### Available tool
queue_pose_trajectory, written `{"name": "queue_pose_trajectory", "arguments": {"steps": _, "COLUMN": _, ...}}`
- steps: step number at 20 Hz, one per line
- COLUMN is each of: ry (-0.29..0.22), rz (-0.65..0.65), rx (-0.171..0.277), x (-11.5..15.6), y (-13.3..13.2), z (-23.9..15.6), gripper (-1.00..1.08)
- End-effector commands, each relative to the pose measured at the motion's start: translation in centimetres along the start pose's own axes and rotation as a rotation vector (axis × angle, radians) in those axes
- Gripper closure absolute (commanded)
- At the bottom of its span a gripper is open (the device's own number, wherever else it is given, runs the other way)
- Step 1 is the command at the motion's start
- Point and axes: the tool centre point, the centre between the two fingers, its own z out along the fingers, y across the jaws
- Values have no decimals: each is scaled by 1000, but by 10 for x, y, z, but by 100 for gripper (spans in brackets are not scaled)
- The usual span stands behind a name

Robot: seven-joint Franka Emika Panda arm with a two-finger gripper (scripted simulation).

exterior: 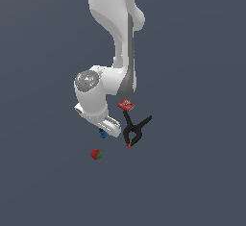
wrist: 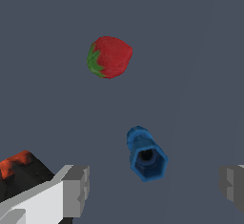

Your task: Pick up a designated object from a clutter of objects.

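Blue and bolt-like, the peg (wrist: pixel 146 154) stands on the table (wrist: pixel 190 51) between the end effector (wrist: pixel 155 187)'s spread fingers (wrist: pixel 76 189) — untouched. Strawberry (wrist: pixel 109 56) sits nearby — black clamp (exterior: pixel 135 130) beside.

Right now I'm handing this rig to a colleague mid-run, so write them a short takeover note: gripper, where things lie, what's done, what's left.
Gripper: open, empty, fingers either side of the blue peg in the wrist view, not touching it.
Blue peg: standing on the grey surface, just under the hand in the exterior view.
Strawberry: apart from the peg, nearer the exterior camera.
Black clamp: to the exterior view's right of the hand; small red box at its far end.
Done: gripper lined up over the peg.
Left: lower, close on the peg, lift.
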Motion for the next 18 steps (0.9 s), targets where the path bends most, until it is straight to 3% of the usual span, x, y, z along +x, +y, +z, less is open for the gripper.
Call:
{"name": "queue_pose_trajectory", "arguments": {"steps": 1, "ry": -1, "rz": 1, "rx": 0, "x": 0, "y": 0, "z": 8, "gripper": -92}}
{"name": "queue_pose_trajectory", "arguments": {"steps": 13, "ry": 1, "rz": 4, "rx": -1, "x": 0, "y": 1, "z": 47, "gripper": -92}}
{"name": "queue_pose_trajectory", "arguments": {"steps": 14, "ry": 1, "rz": 4, "rx": -1, "x": 0, "y": 1, "z": 47, "gripper": 108}}
{"name": "queue_pose_trajectory", "arguments": {"steps": 18, "ry": 1, "rz": 4, "rx": -1, "x": 0, "y": 1, "z": 47, "gripper": 108}}
